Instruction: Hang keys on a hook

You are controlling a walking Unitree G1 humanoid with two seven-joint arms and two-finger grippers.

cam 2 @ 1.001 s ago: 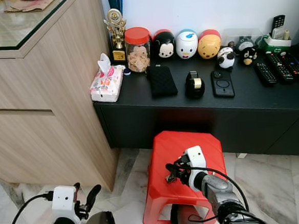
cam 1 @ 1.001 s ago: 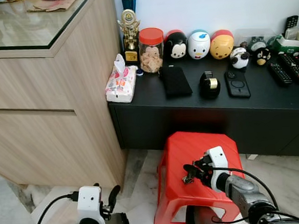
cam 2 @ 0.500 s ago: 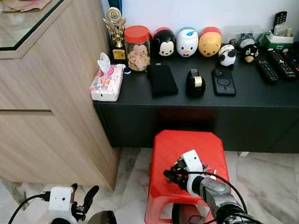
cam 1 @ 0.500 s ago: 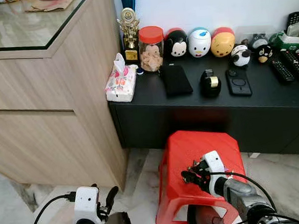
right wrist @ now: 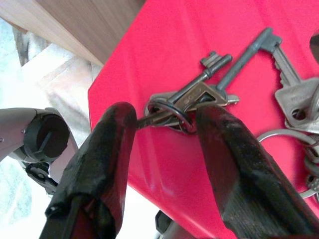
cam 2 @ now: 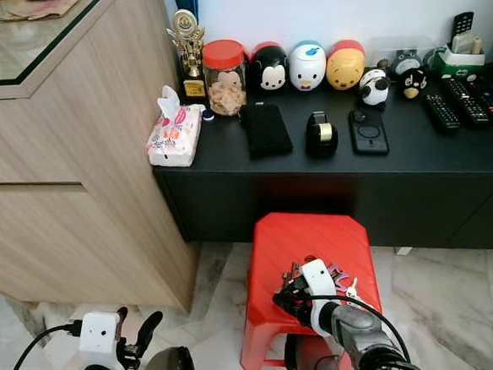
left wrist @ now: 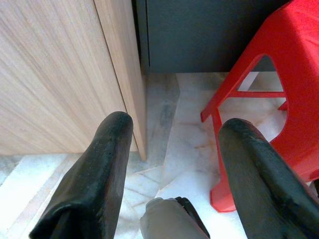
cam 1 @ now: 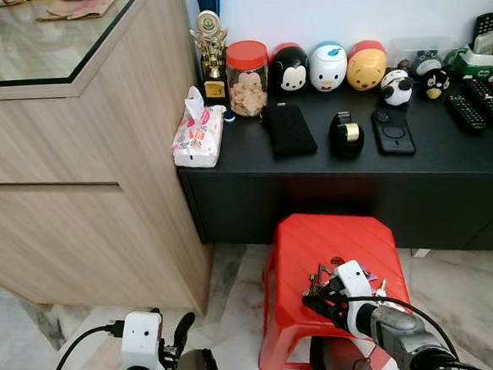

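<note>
A bunch of metal keys (right wrist: 219, 82) on split rings lies on the top of a red plastic stool (cam 1: 335, 238), with a pink tag (cam 1: 367, 276) among them. My right gripper (right wrist: 164, 119) is low over the stool's front left part, its two black fingers (right wrist: 224, 164) open on either side of one key ring (right wrist: 169, 110). In the eye views that gripper (cam 1: 312, 295) sits just in front of the keys. My left gripper (left wrist: 172, 129) hangs open near the floor beside the wooden cabinet (cam 1: 79, 214), holding nothing.
Behind the stool runs a low black shelf (cam 1: 447, 154) with a tissue pack (cam 1: 197, 138), a trophy, a cookie jar (cam 1: 248, 79), round character figures, a phone and remotes. The floor around the stool is pale marble (left wrist: 184, 144).
My right gripper has come down and slightly nearer onto the stool top, and its fingers now bracket the key ring. The camera has shifted a little. The left arm stays low.
</note>
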